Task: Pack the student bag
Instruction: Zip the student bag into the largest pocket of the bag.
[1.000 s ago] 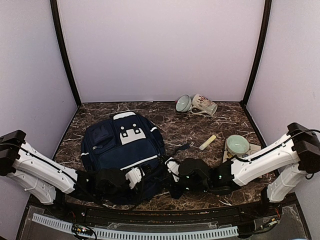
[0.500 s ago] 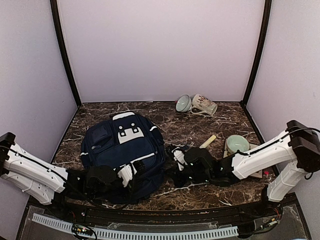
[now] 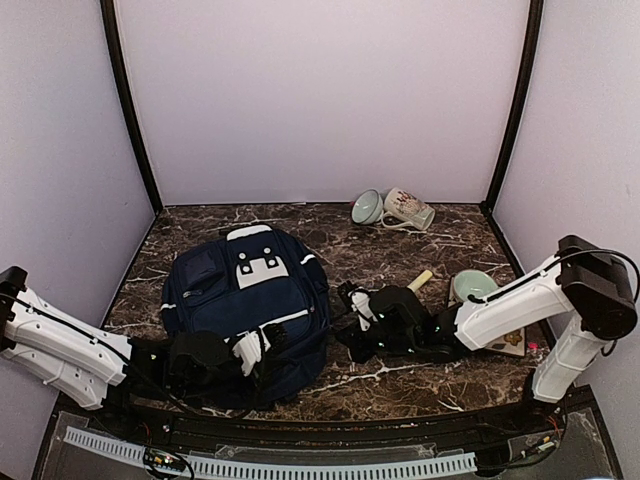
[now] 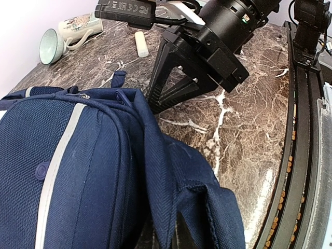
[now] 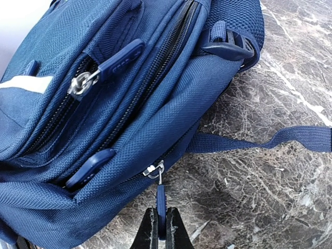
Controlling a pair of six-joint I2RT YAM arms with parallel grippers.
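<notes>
**Two closed grippers at the near end of a backpack**

Right gripper [image 5: 161, 231]: jaws pinched shut on a blue zip pull [image 5: 161, 203] that hangs from the slider at the side of the backpack [image 3: 245, 295]. The bag lies directly ahead of it, on its left. Left gripper [image 3: 250, 345]: closed, resting against the bag's near end; whether it pinches any fabric cannot be told. The backpack lies flat on the left half of the marble table [image 3: 400, 250]. Its long axis runs from near to far, with the white patch and top end pointing at the back wall and the bottom end toward the arm bases. A mug [image 3: 408, 209] and a tipped bowl [image 3: 366, 207] lie well apart from it, at the far edge.
</notes>
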